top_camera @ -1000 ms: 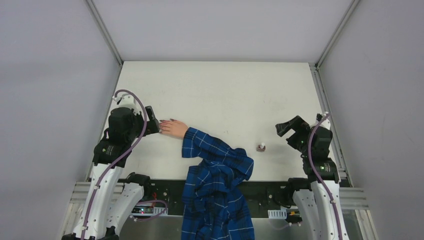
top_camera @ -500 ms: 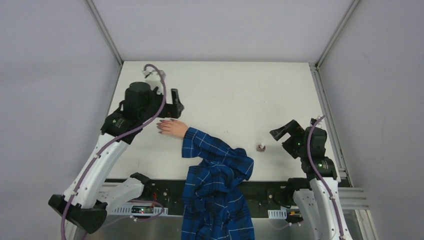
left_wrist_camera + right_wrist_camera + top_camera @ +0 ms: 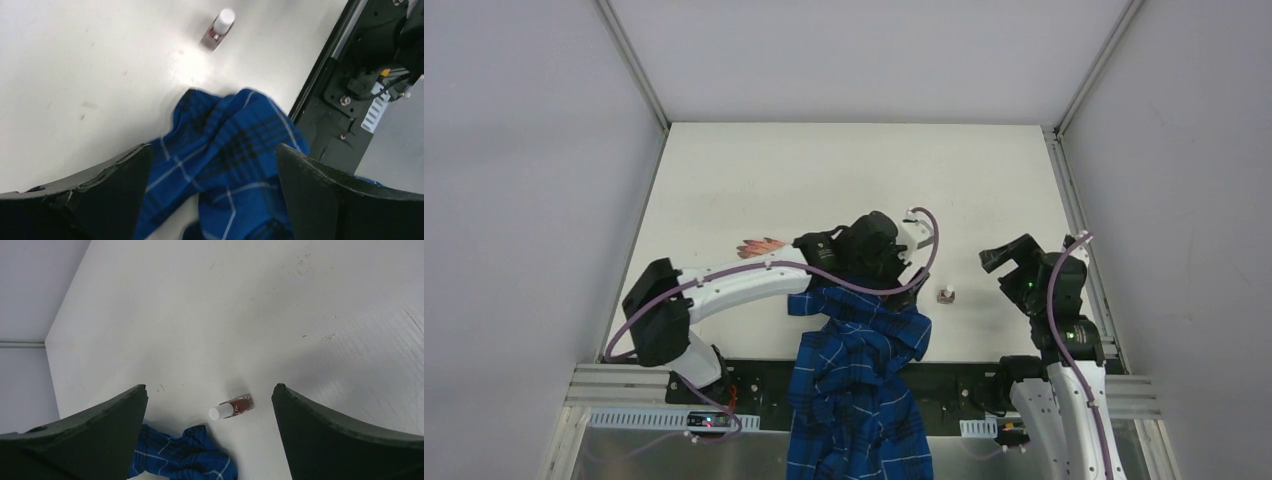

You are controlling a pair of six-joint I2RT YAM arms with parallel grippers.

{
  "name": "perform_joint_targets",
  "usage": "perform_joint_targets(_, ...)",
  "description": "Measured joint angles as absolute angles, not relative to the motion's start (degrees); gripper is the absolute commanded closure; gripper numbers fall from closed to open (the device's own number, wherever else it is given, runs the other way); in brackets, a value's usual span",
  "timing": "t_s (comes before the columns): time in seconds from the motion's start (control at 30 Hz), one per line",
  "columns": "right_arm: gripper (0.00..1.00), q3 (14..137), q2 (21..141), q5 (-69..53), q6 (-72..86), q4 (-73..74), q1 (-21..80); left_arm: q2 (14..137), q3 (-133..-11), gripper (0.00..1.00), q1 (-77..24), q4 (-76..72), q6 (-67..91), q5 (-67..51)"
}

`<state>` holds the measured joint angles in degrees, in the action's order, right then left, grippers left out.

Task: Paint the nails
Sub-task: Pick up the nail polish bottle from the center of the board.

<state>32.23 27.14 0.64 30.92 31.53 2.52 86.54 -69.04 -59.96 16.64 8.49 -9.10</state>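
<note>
Jaws of the left gripper [image 3: 212,150] stood spread above the blue plaid sleeve [image 3: 235,135]. The right gripper [image 3: 208,387] gaped wide, facing the polish bottle [image 3: 232,408]. The nails [image 3: 742,247] lay on the table [image 3: 824,170], beyond the left arm's far side.

A white table [image 3: 844,170] fills the middle, boxed in by plain pale grey walls [image 3: 524,200] at left, right and back. Aluminium rails [image 3: 632,62] run along the wall joints, and the light is even and soft
</note>
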Motion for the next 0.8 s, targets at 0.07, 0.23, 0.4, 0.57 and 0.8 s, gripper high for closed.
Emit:
perform_joint_targets(0.07,0.01,32.8,27.2,1.3,31.1,31.4,2.5,89.9,-69.1,0.03,-60.9,12.3,8.1,-10.6)
perform_joint_targets(0.23,0.01,34.3,26.7,3.1,31.2,31.2,2.5,99.5,-71.5,0.04,-61.2,5.2,7.7,-12.8)
perform_joint_targets(0.4,0.01,35.5,24.7,4.8,31.3,31.0,2.5,106.7,-75.0,0.10,-61.3,1.0,6.8,-13.0)
perform_joint_targets(0.57,0.01,35.5,22.0,5.5,31.7,31.2,2.5,110.0,-76.2,0.22,-61.6,-2.8,6.7,-12.9)
perform_joint_targets(0.8,0.01,35.5,19.0,6.9,32.2,32.6,2.5,112.8,-76.7,0.29,-62.3,-6.5,6.7,-12.7)
